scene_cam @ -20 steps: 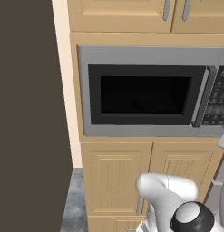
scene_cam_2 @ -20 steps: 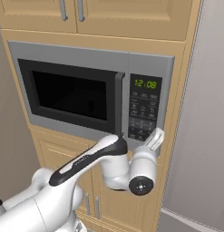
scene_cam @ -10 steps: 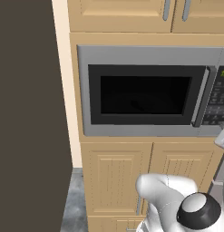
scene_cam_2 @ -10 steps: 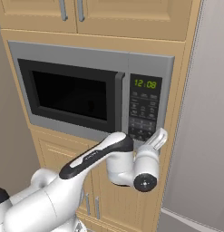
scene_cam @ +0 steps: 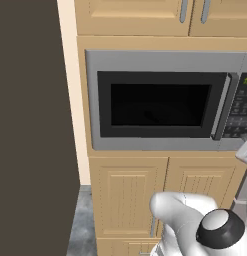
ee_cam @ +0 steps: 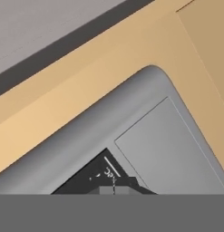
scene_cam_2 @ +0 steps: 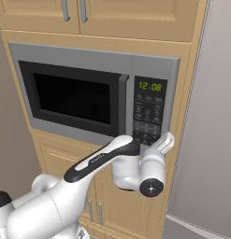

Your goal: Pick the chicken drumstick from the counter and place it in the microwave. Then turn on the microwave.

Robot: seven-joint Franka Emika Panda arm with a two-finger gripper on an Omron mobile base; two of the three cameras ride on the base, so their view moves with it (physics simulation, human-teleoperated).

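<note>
Pincer (scene_cam_2: 156, 145) shut, grey microwave (scene_cam_2: 93, 95) door closed

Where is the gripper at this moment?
In the right base view, the gripper is at the bottom of the microwave's keypad panel, right of the closed door.

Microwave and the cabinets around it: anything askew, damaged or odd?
Nothing stands out. The microwave sits square in its cabinet, door shut, clock display lit. The cabinet doors below are closed and aligned. The end effector, shut, is at the bottom of the keypad.
</note>
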